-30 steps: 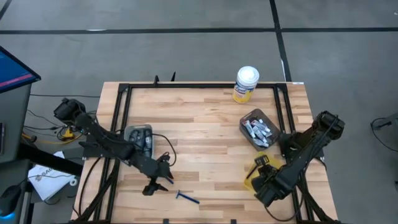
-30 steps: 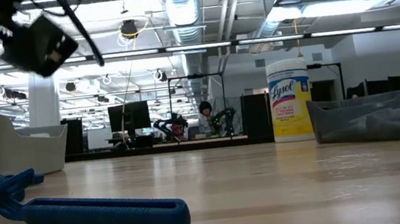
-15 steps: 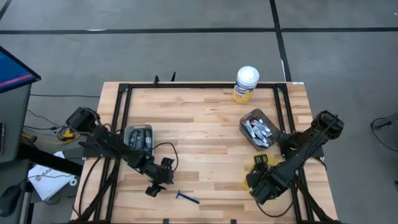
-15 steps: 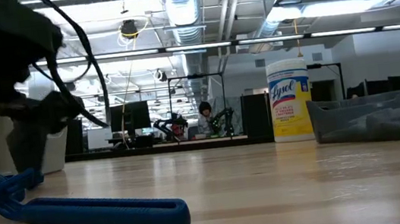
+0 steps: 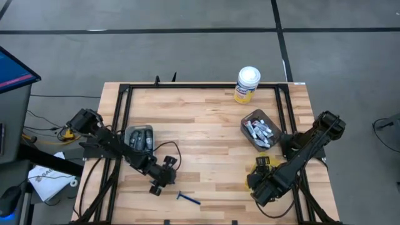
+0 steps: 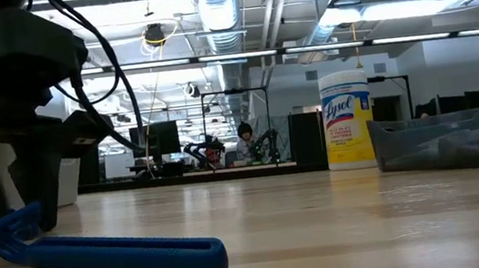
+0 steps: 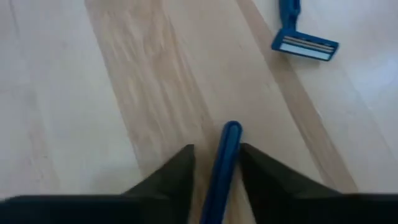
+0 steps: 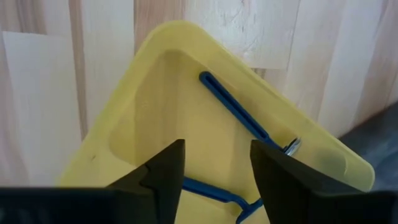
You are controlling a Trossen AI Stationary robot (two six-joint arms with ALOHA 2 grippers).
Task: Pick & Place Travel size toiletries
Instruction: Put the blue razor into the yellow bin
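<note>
A thin blue razor (image 5: 187, 199) lies flat on the wood near the table's near edge; its head (image 7: 305, 45) shows in the left wrist view and its handle (image 6: 117, 254) in the low view. My left gripper (image 5: 156, 186) stands low just left of it, closing on a second blue razor (image 7: 225, 155). My right gripper (image 5: 257, 184) hovers open over a yellow bin (image 8: 155, 106) that holds blue razors (image 8: 233, 109). A grey bin (image 5: 259, 130) holds silver-white tubes. Another grey bin (image 5: 139, 139) holds dark oval pieces. My left gripper has the second razor's handle between its two fingers (image 7: 177, 171), which lie along it. The handle's rounded free end (image 7: 231, 129) sticks out past the fingertips, close over the wood. The razor's head is hidden behind the gripper.
A yellow canister with a white lid (image 5: 247, 84) stands at the table's far edge, right of centre. A black frame (image 5: 187, 87) runs around the tabletop. Bare wood (image 5: 200, 137) lies between the two grey bins.
My left gripper has come down from well above the table to just over the wood beside the lying razor's head, shifting slightly toward the right. The lying razor has stayed put. My right gripper has edged a little toward the table's left, over the yellow bin.
</note>
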